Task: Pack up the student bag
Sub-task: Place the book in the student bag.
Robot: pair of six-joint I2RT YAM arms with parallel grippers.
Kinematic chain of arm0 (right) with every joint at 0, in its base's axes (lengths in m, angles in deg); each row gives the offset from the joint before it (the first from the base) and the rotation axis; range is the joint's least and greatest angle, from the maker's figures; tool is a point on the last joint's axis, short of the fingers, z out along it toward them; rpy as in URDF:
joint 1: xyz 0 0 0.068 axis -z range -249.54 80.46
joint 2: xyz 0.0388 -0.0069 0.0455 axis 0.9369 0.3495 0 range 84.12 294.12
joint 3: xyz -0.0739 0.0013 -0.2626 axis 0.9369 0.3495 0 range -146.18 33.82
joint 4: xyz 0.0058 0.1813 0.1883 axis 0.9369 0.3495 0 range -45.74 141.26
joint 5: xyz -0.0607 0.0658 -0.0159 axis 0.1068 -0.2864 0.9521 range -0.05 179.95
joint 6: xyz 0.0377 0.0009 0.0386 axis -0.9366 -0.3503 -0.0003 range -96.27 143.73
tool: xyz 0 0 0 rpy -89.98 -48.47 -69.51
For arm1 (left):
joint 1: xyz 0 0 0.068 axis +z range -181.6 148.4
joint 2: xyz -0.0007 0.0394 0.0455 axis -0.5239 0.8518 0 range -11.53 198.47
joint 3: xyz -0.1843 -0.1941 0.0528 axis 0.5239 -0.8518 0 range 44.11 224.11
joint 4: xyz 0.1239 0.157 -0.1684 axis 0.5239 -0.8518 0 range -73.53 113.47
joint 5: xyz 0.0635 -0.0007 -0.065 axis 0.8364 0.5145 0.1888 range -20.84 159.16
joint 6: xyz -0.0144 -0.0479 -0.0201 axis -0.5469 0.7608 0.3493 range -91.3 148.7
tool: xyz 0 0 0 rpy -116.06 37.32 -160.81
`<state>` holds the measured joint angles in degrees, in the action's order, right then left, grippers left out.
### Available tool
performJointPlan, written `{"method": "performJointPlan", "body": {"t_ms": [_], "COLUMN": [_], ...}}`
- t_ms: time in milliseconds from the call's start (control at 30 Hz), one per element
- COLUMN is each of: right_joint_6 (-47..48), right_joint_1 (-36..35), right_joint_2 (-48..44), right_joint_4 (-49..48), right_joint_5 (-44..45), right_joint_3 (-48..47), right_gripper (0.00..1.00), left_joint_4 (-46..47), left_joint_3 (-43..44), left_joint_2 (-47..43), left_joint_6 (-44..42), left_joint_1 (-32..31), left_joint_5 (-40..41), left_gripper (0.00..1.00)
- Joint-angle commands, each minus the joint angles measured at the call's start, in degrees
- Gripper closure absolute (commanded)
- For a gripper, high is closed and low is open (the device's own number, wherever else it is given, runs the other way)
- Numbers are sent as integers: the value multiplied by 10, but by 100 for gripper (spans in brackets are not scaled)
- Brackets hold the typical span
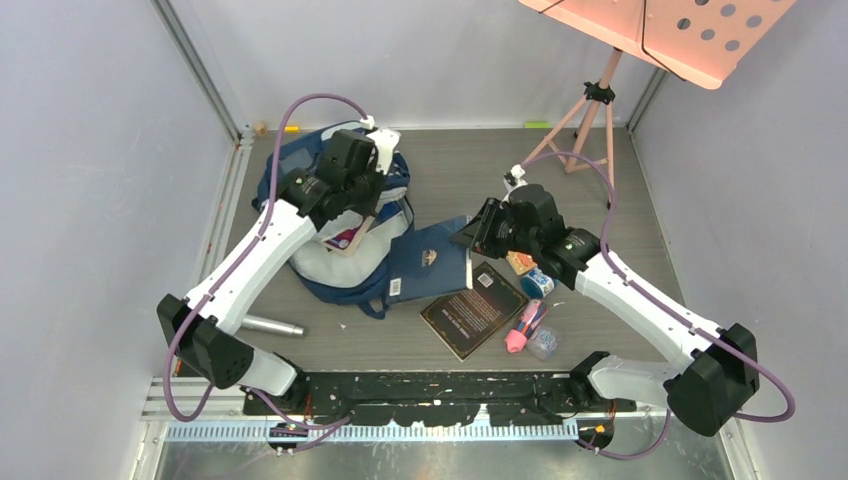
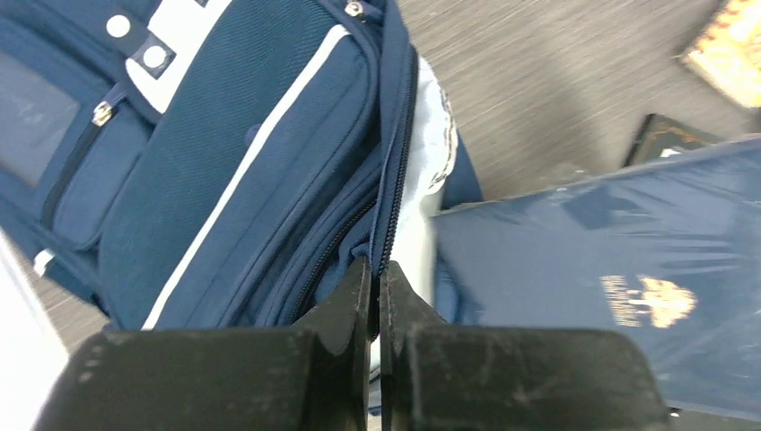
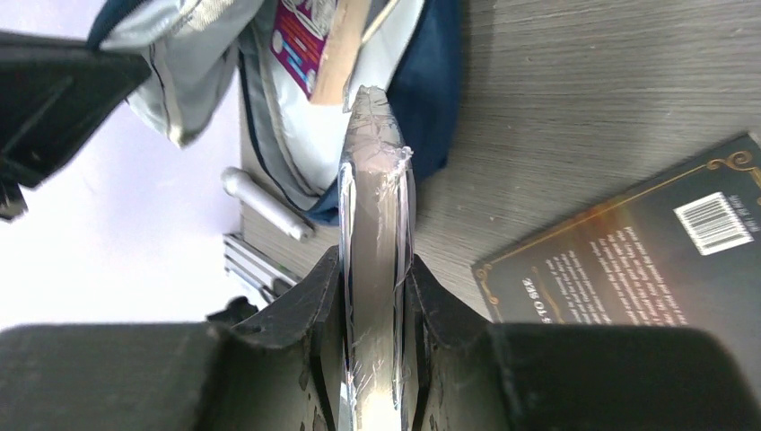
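At the counter [image 1: 450, 170] rear left, the student bag [image 1: 320, 265] is pinched at the zipper edge by closed left fingers [image 2: 345, 305]; a wrapped navy book [image 3: 375, 233] is held by right fingers [image 3: 314, 301]; bag contents are largely obscured.

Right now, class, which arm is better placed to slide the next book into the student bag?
Right. The right end effector clamps the plastic-wrapped navy book, pointing toward the student bag mouth. The left end effector is shut on the bag's zipper edge, so it is occupied.
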<state>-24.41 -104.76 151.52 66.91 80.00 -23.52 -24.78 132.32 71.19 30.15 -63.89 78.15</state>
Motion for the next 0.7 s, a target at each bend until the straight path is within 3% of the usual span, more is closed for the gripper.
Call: {"method": "performJointPlan", "body": {"t_ms": [0,400,667], "right_joint_6": [-151,-248,-267], "right_joint_1": [-6,-19,-40], "right_joint_2": [-37,7,113], "right_joint_4": [-229,-419,-576], "right_joint_5": [-6,79,145], "right_joint_3": [24,87,85], "right_gripper": [99,99,99], "left_joint_4": [116,166,175], "left_joint_3": [9,-71,-83], "left_joint_2": [-46,-78,-90], "left_joint_6": [46,63,67], "left_joint_1": [-14,-14,-15], "left_joint_5": [-96,-139,-153], "left_gripper": [100,100,100]}}
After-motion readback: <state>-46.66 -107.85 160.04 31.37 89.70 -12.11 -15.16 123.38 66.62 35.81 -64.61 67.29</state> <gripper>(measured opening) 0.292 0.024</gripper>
